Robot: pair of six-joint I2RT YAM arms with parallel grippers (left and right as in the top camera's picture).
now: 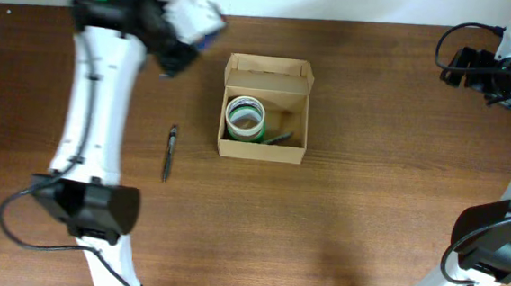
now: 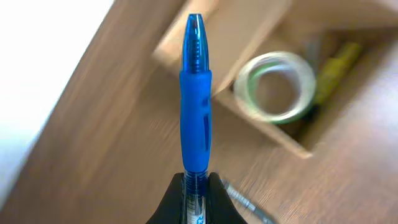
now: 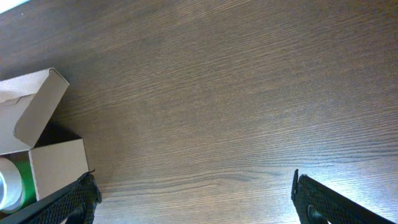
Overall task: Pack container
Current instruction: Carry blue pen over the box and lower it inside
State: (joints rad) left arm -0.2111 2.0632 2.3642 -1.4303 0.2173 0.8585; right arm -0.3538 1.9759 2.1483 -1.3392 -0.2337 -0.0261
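The container (image 1: 263, 150) is a small tan cardboard box in the table's middle, its lid flap open at the far side. Inside lie a clear and green tape roll (image 1: 245, 117) and a dark pen-like item. My left gripper (image 1: 183, 50) is raised at the box's far left, shut on a blue pen (image 2: 195, 93) that sticks out past its fingers (image 2: 197, 186). The box (image 2: 186, 46) and tape roll (image 2: 278, 87) show blurred below it. My right gripper (image 3: 193, 199) is open and empty at the far right, with the box (image 3: 56, 158) at its left edge.
A dark pen (image 1: 170, 151) lies on the wood table left of the box; it also shows blurred in the left wrist view (image 2: 249, 202). The table's far edge meets a white surface (image 1: 338, 0).
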